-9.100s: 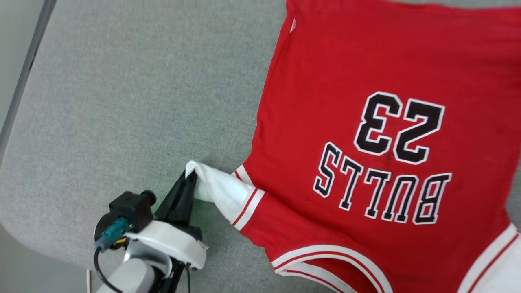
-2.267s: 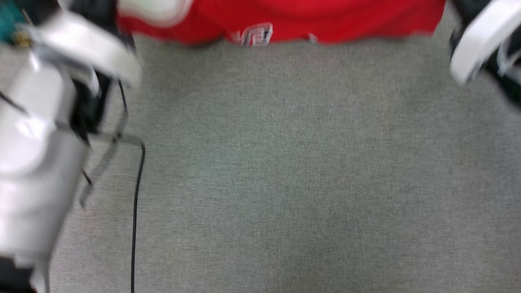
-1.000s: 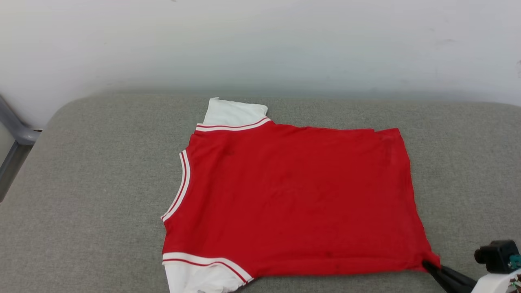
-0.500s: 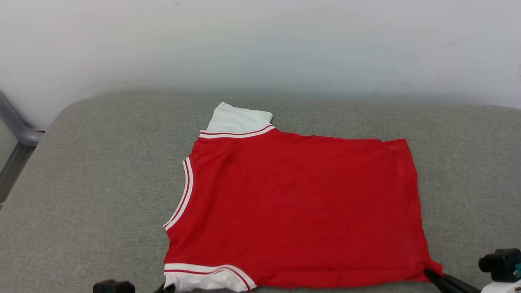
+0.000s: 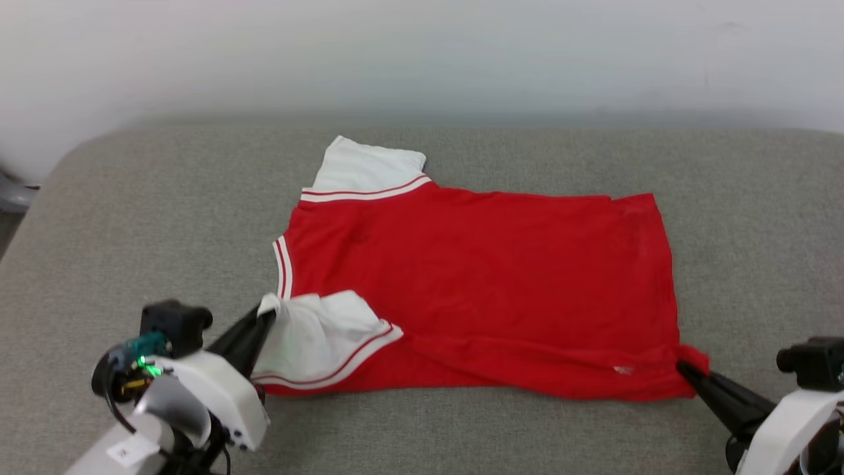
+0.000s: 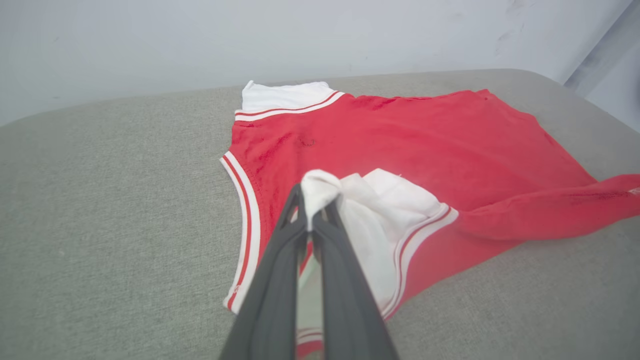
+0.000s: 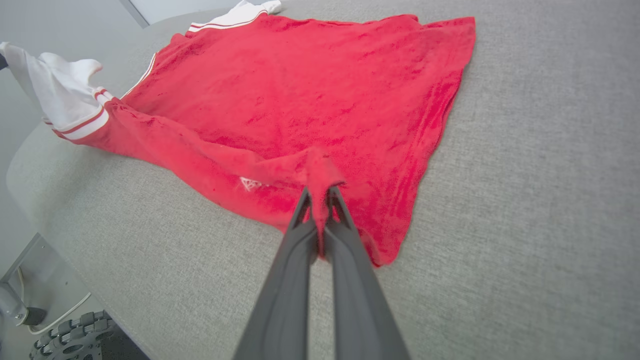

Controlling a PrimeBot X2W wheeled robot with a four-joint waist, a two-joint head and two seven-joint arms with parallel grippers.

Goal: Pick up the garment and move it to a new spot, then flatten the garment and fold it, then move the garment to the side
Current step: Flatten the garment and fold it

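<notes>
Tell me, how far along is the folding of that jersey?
Done: the red jersey lies spread on the grey cushion. In hand: left gripper pinches the near white sleeve, right gripper the hem corner, raising that edge. Left: completing the fold, moving it aside.

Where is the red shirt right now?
Head view: the garment lies centred on the grey cushion, near edge pinched by the left gripper and the right gripper.

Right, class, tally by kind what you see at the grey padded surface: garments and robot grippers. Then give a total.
garment: 1
grippers, left gripper and right gripper: 2
Total: 3
</notes>
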